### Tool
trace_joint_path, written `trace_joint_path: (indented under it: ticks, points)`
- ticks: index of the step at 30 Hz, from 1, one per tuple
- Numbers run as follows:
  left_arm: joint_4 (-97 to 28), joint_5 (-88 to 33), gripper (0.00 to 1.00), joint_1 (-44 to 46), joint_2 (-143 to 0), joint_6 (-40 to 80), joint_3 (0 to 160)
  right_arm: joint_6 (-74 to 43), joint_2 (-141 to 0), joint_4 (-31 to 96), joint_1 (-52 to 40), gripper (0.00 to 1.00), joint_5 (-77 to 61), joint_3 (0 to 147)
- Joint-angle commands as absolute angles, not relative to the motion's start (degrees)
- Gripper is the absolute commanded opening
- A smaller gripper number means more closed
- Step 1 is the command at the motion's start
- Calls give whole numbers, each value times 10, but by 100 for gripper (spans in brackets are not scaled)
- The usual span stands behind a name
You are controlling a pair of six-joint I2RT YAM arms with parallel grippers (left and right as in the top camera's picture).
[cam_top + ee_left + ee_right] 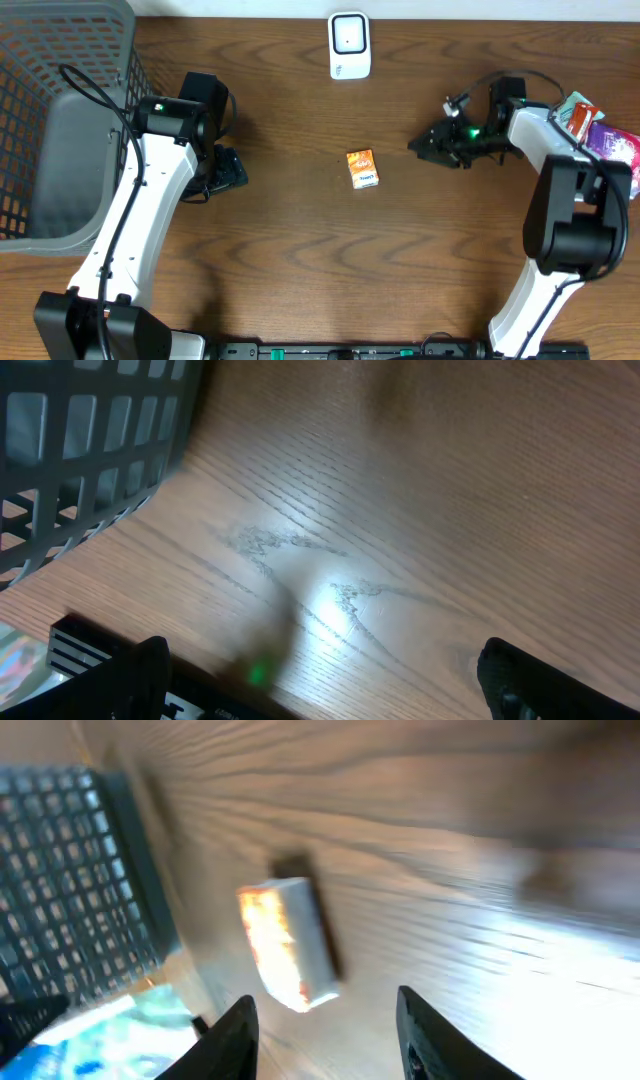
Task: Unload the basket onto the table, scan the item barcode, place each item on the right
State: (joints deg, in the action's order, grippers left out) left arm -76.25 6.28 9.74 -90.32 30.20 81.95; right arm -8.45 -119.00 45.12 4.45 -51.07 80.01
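Note:
The item, a small orange box [363,168], lies flat on the wooden table [300,260] near the middle. In the right wrist view the box [290,945] sits just beyond my fingertips, blurred, with nothing touching it. My right gripper [418,147] is to the right of the box, pointing at it, open and empty [330,1040]. A white scanner [349,45] stands at the table's back edge, behind the box. My left gripper [230,172] hovers left of the box, wide open over bare wood [320,690].
A grey mesh basket [60,120] fills the far left and shows close by in the left wrist view [80,450]. Colourful packets [600,135] lie at the right edge behind the right arm.

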Motion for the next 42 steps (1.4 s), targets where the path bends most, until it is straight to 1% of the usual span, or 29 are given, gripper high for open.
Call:
trace_joint_path:
  ticks: [1,4,5,9,12,16,18,20,21,24,25,26,30,34,37,39,42]
  points:
    - [-764,64,98,94,-901,309,818,-61,-1177,443,11,38,-505,808]
    - [-764,64,98,94,-901,309,818,-62,-1181,430,-22,38,-471,807]
    - [-764,64,98,94,-901,309,818,-68,-1184,423,-47,39,-440,806]
    - [-764,64,98,94,-901,309,818,-109,-1187,421,-98,38,-346,805]
    - [-764,64,98,94,-901,309,818,-109,-1188,409,-125,42,-336,805]
    - [-764,64,98,94,-901,309,818,-152,-1193,416,-151,43,-239,804]
    - [-764,64,98,94,-901,309,818,-154,-1199,416,-162,39,-221,803]
    - [-764,64,98,94,-901,309,818,-154,-1206,416,-169,26,-224,803]
    - [-764,64,98,94,-901,309,818,-154,-1209,416,-172,22,-227,803]
    - [-764,64,98,94,-901,309,818,-154,-1218,416,-183,17,-226,803]
    - [-764,64,98,94,-901,309,818,-154,-1219,415,-186,11,-226,803]
    - [-764,64,98,94,-901,309,818,-154,-1220,415,-189,1,-226,803]
    - [-764,64,98,94,-901,309,818,-154,-1209,394,-196,1,-229,813]
    - [-764,64,98,94,-901,309,818,-153,-1191,390,-192,1,-220,867]
    - [-764,64,98,94,-901,309,818,-152,-1185,390,-191,1,-155,946]
    - [-764,64,98,94,-901,309,818,-152,-1185,382,-193,1,-77,990]
    - [-764,64,98,94,-901,309,818,-110,-1185,320,-202,1,31,1016]
